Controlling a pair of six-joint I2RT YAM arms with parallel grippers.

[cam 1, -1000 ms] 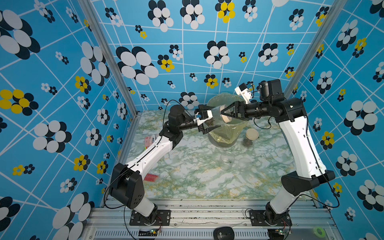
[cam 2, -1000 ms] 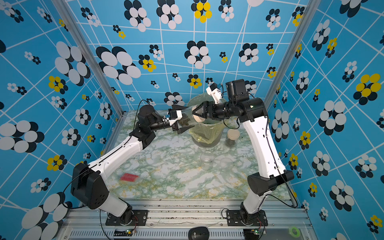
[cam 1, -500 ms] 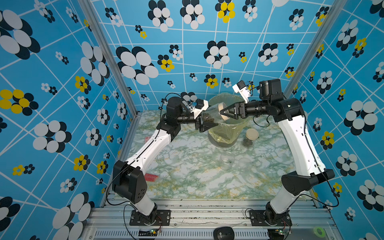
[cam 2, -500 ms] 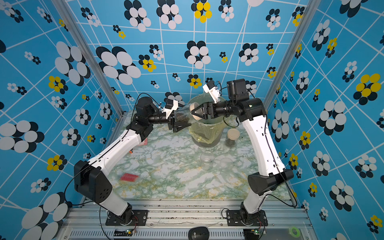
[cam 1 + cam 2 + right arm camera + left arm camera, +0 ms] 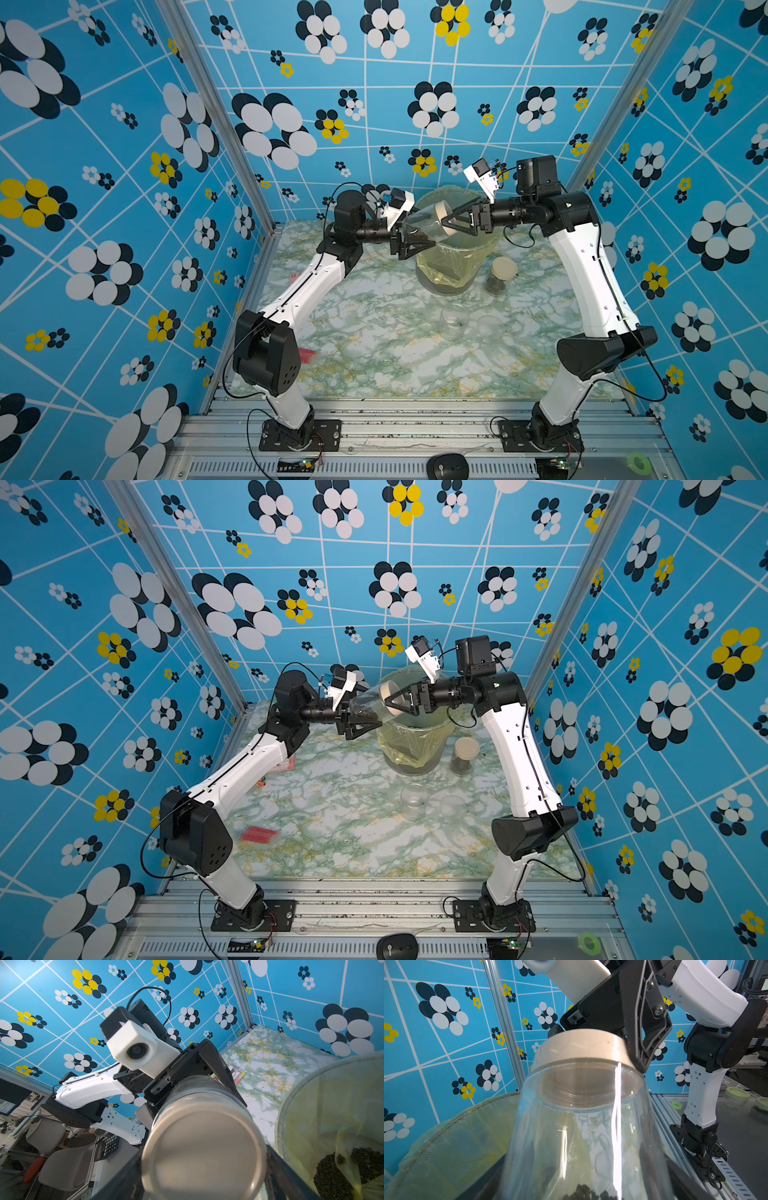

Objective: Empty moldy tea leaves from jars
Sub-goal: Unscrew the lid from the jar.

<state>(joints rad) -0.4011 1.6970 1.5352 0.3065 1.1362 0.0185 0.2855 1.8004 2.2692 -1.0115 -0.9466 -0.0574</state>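
While stretched level toward mid-frame, left jaws grip a tilted jar [image 5: 422, 226], right jaws its beige lid [image 5: 444, 212], tea leaves [image 5: 583, 1192] inside, bin [image 5: 482, 249] beneath.

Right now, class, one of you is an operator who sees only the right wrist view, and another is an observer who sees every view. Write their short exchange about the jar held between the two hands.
Operator: I see the lid face-on. Is anything inside this jar?
Observer: Yes. The left wrist view shows dark tea leaves at its near end.
Operator: Is the lid off yet?
Observer: No. That view shows it seated on the jar's mouth, with a finger of the right hand on its rim.
Operator: Any jars left to empty?
Observer: In both top views a lidded jar with more tea leaves stands beside the bin.
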